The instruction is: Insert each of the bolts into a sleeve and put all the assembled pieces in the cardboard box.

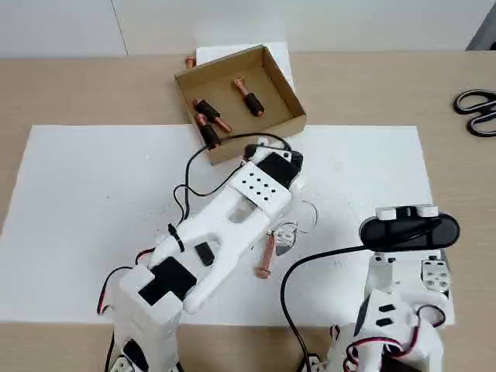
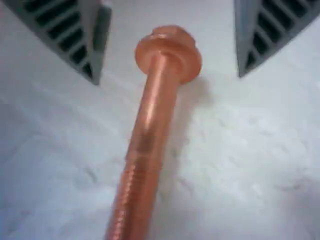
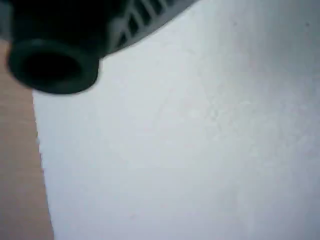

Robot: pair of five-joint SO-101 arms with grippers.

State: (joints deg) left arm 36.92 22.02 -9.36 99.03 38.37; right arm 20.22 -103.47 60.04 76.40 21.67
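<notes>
The copper bolt lies flat on the white paper, just below centre in the high view. It is bare, with no sleeve on it. It has a flanged head, a smooth shank under it and thread running toward the lower edge of the left wrist view. The left claw hangs right over it with its fingers spread wide, one on each side of the head, and neither is touching it.

In the right wrist view, a black sleeve sits at upper left with its open bore toward the camera. The right claw looks to be pinching it above the paper.

At top centre of the high view, the cardboard box already holds three sleeved bolts, so a good share of the job looks done. This bolt has yet to be picked up, sleeved and boxed. One more copper piece peeks out behind the box's upper-left corner, partly hidden and probably another bolt. Scissors sit at the right edge.
</notes>
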